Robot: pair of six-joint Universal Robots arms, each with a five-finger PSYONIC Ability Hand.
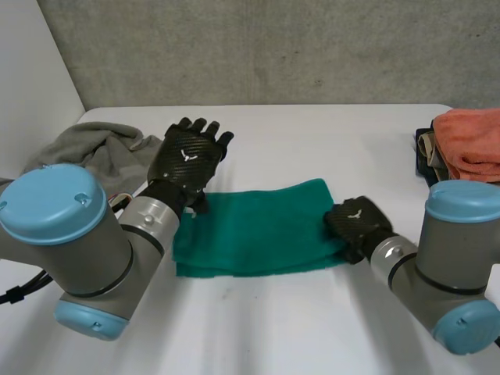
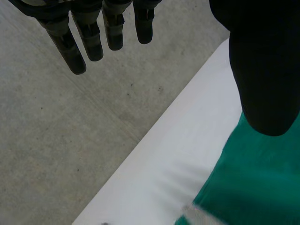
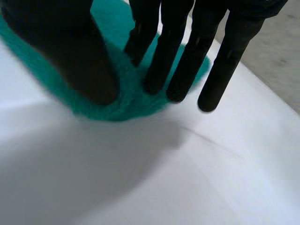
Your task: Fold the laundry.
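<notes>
Folded green cloth (image 1: 258, 230) lies flat on the white desk (image 1: 312, 328); left hand (image 1: 187, 160) hangs above its left end, fingers (image 1: 201, 126) spread, right hand (image 1: 355, 223) sits on its right end.

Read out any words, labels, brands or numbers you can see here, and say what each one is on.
No readable text.
The left robot hand and right robot hand each bear a small white mark, too small to read.
The green cloth shows no label.
</notes>
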